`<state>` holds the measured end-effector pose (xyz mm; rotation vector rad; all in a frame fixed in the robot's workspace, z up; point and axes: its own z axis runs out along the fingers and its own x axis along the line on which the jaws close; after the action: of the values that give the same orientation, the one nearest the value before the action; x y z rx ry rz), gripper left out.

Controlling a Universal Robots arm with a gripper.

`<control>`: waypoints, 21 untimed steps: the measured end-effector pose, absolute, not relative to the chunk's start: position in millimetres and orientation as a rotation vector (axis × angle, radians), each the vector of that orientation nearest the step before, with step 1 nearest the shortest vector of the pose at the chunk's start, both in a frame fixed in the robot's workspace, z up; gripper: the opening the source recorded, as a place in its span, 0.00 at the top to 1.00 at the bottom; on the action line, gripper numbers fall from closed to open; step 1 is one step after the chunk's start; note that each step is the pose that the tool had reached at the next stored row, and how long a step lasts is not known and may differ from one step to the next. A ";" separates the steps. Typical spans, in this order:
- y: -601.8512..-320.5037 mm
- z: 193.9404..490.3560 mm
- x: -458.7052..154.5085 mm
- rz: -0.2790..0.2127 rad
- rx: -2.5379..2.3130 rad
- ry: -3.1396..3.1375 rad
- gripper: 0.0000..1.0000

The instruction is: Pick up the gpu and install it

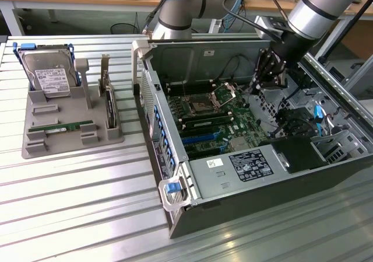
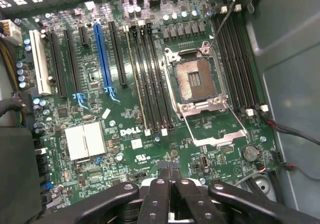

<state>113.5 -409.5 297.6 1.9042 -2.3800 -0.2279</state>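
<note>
The robot arm's end effector (image 1: 266, 70) hung clenched and empty inside the open computer case (image 1: 245, 174), just above the motherboard (image 2: 125, 109) beside the open processor socket (image 2: 197, 82). The gpu (image 1: 69, 126), a dark card with a metal bracket, stood well apart from the end effector, upright in the grey holder (image 1: 35, 148) on the slatted surface (image 1: 76, 215). Judging by this, the pickup step was not yet done; reaching the card would call for leaving the case.

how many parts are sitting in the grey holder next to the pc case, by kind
hard drive in blue rails: 1
green memory stick lying flat: 1
upright dark card with metal bracket: 1
total: 3, all in the grey holder; none is in the claw, which is shut over the open case.
</note>
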 end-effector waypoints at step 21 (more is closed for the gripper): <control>-409.7 296.9 113.5 -0.248 1.481 -2.692 0.89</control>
<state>113.5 -409.7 296.9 1.4808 -2.6924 -0.2480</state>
